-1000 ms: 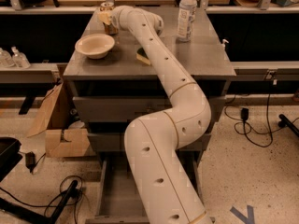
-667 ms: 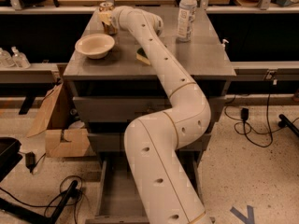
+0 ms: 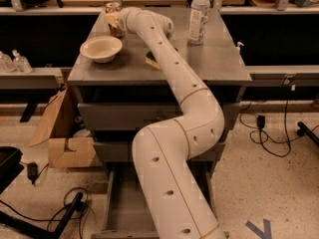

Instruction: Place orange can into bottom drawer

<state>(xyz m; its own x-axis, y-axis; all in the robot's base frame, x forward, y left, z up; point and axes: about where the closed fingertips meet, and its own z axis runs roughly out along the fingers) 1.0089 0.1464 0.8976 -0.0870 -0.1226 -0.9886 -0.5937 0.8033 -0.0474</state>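
The orange can (image 3: 113,7) shows from lid to base, its middle partly covered: a silver lid and a strip of orange-brown label. It stands upright at the far left corner of the worktop (image 3: 219,59). The hand (image 3: 114,23) is right against the can's near side, and the wrist covers part of it, so I cannot tell whether it is clenched on the can or released.

The bottom drawer (image 3: 124,203) is pulled out towards the near side. It is a grey tray; the white arm (image 3: 174,78) hides much of it and the lower edge cuts it off. A yellowish thing (image 3: 151,59) lies half under the arm and is too hidden to name.

A cream bowl (image 3: 101,49) sits near the can, nearer and slightly left. A clear bottle (image 3: 199,14) stands well apart at the far right. A cardboard box (image 3: 65,143) is on the floor to the left.

Compared with a second ago, the can, the hand and the arm are all in the same places.
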